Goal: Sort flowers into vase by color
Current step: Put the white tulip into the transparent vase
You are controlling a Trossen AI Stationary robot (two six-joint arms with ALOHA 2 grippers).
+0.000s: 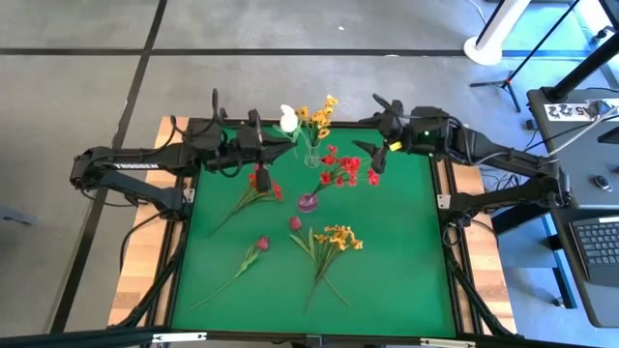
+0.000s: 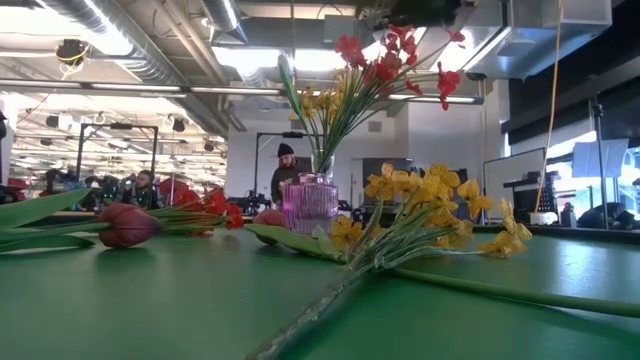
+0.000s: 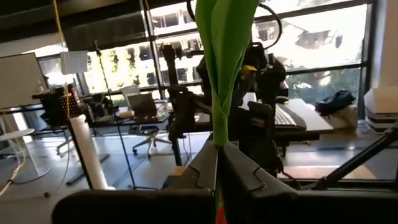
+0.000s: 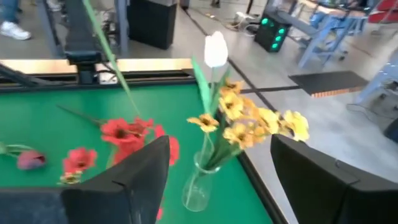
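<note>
A clear vase (image 1: pixel 311 158) (image 4: pixel 198 186) near the mat's far edge holds yellow-orange blossoms (image 1: pixel 319 114) (image 4: pixel 249 124) and a white bud (image 1: pixel 287 118) (image 4: pixel 216 48). A purple vase (image 1: pixel 308 201) (image 2: pixel 310 205) holds a red cluster (image 1: pixel 343 169) (image 2: pixel 395 50) that leans toward the right. My left gripper (image 1: pixel 259 164) (image 3: pixel 219 149) is to the left of the clear vase, level and shut on a green flower leaf. My right gripper (image 1: pixel 373 159) (image 4: pixel 219 142) is open to the right of the red cluster and faces both vases. My left gripper pinches a folded green leaf or stem (image 3: pixel 219 134) between its two fingers. The green part stands up above the fingers. A bit of red (image 3: pixel 219 211) shows below them. I cannot tell which flower it is.
On the green mat (image 1: pixel 406 280) lie a red-blossomed flower (image 1: pixel 269 191), two dark red buds (image 1: pixel 262 242) (image 1: pixel 295 223) and a yellow-orange bunch (image 1: pixel 337 237) (image 2: pixel 430 200). A person (image 2: pixel 287 170) stands far behind the table. A laptop stand (image 1: pixel 595 232) is off the right edge.
</note>
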